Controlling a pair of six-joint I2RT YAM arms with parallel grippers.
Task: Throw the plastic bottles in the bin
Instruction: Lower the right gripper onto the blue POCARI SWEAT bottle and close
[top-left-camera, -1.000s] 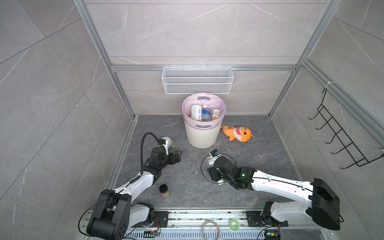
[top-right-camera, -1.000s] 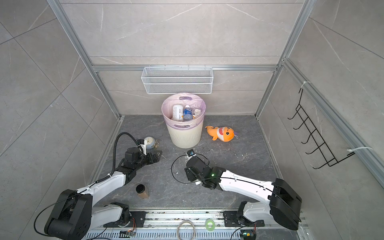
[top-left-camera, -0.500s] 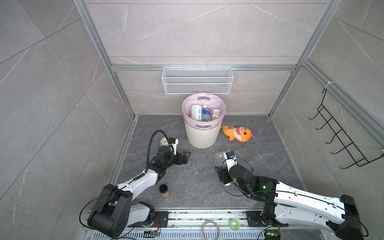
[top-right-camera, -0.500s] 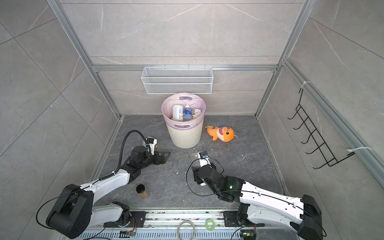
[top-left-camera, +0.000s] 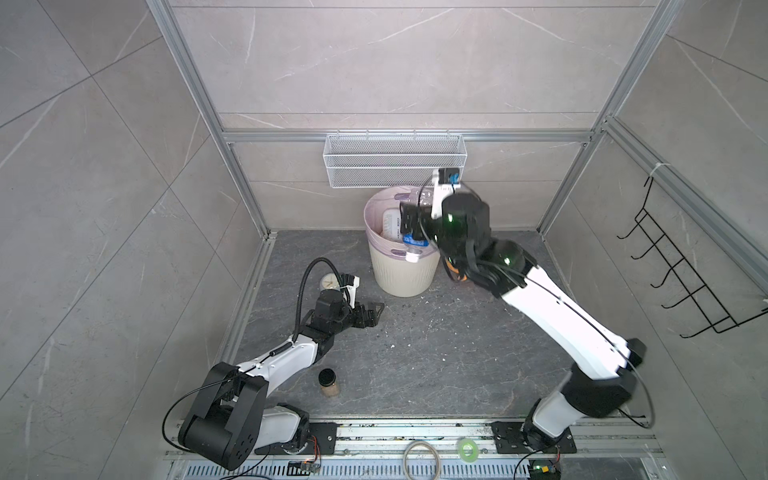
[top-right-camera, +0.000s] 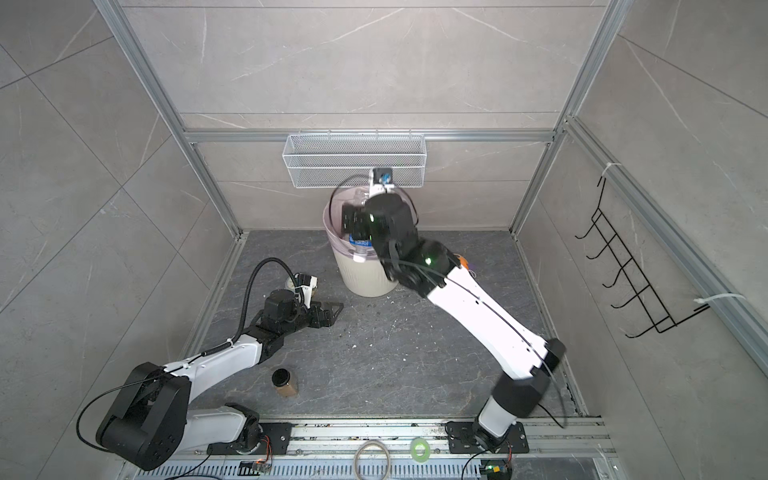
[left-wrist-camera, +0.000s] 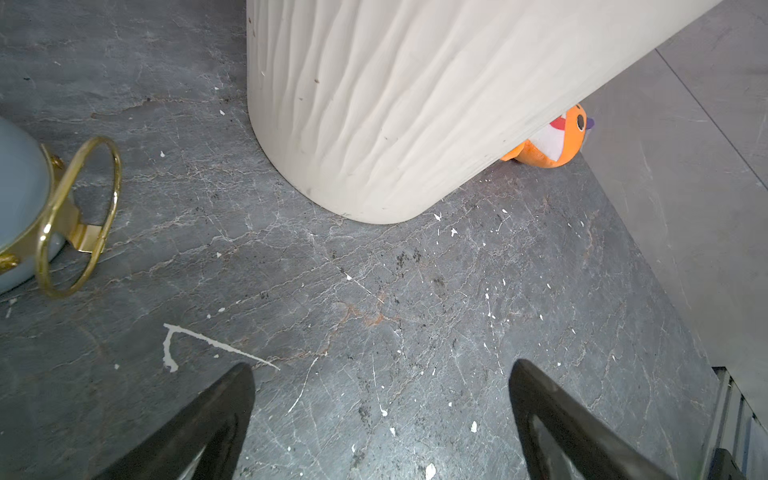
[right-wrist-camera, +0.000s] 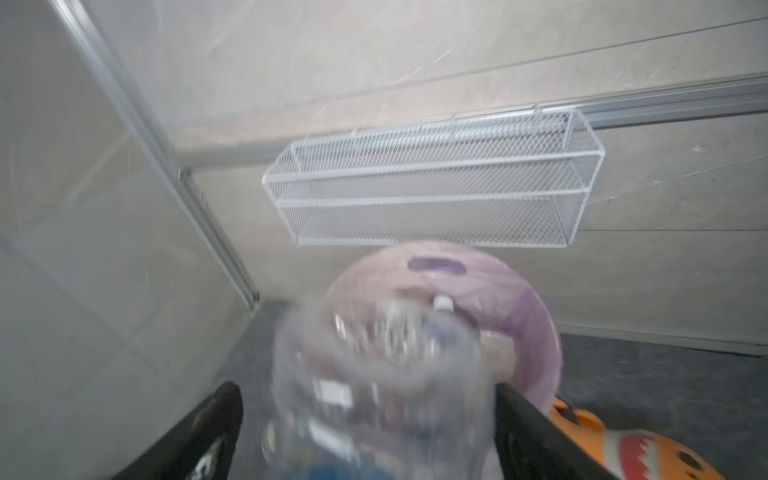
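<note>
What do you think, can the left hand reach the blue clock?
Probably yes. The left hand is open and empty, the clock lies close beside it, and only bare floor is between them. It points at the bin, so it would need to turn.

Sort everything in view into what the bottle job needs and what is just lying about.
Job things: bin; bottles already inside it; blurred bottle between the fingers of the open right gripper.
Lying about: pale-blue clock; orange plush toy; black-lidded jar; wire mesh basket.
</note>
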